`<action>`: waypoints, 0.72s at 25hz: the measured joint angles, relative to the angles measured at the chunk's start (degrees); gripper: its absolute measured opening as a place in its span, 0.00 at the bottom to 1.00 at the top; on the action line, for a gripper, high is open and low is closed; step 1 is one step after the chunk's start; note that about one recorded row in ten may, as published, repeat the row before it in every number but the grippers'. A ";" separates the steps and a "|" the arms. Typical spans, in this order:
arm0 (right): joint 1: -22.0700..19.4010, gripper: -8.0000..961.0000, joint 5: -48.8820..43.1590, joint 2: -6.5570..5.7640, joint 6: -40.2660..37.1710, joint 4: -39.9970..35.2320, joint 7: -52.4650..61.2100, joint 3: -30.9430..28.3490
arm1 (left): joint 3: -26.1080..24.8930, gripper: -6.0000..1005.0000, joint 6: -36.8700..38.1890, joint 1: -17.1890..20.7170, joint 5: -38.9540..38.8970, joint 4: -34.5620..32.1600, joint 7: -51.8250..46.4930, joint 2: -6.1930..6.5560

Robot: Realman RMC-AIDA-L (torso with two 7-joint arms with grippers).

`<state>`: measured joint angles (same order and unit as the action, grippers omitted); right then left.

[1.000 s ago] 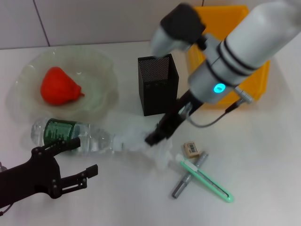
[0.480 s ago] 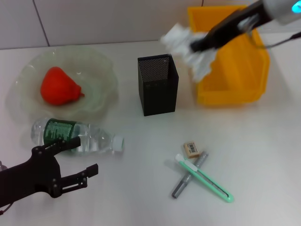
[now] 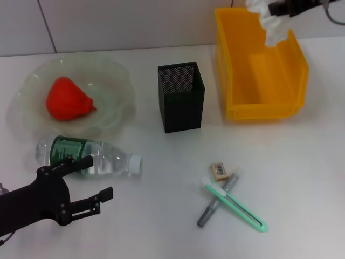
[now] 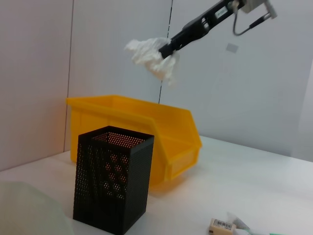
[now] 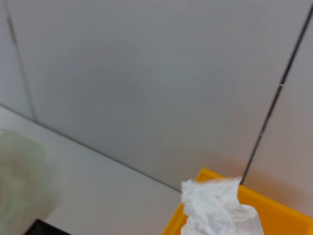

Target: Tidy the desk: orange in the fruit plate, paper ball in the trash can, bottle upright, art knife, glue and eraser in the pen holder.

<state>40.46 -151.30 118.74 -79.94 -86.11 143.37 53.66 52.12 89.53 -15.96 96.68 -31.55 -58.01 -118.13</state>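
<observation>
The right gripper point(image 4: 168, 49) was clamped on the paper ball point(image 3: 271, 21), held above the trash can point(image 3: 260, 81) at the desk's far right corner. Release should wait until the ball hangs squarely inside the rim. The left gripper point(image 3: 81, 186) hung spread at the near left edge.

Left end effector point(image 3: 92, 182): matte black, flat skeletal plates w/ angular cut-outs, small screws/pivot pins at the joints, two long thin fingers point(image 3: 100, 195). Right end effector point(image 4: 168, 49): also black, slim & elongated, on a pale grey housing w/ a thin grey cable looping off it.
</observation>
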 joint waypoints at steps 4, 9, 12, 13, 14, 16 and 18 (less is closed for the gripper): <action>-0.16 0.31 -1.90 0.13 6.64 6.20 -0.17 1.99 | 0.00 0.86 -0.02 -0.04 0.00 0.04 0.00 0.00; 0.16 0.32 -2.39 0.12 10.72 11.88 -0.20 2.06 | 0.00 0.86 0.26 -0.04 0.00 0.02 0.00 0.00; 0.07 0.32 -3.29 0.21 11.60 12.71 -0.20 2.22 | 0.00 0.86 0.29 -0.04 0.00 0.07 0.00 0.00; 0.07 0.32 -3.29 0.21 11.60 12.71 -0.20 2.22 | 0.00 0.86 0.29 -0.04 0.00 0.07 0.00 0.00; -0.04 0.33 -3.50 0.22 11.53 12.72 -0.20 2.23 | 0.00 0.86 0.29 -0.03 0.00 0.08 0.00 0.00; -0.10 0.33 -3.50 0.22 11.48 12.63 -0.18 2.23 | 0.00 0.86 0.30 -0.03 0.00 0.09 0.00 0.00; -0.22 0.37 -3.51 0.21 11.41 12.39 -0.05 2.23 | 0.00 0.86 0.30 -0.03 0.00 0.09 0.00 0.00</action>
<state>40.24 -154.82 118.95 -68.53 -73.72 143.32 55.89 52.12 89.83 -15.99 96.68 -31.46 -58.01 -118.13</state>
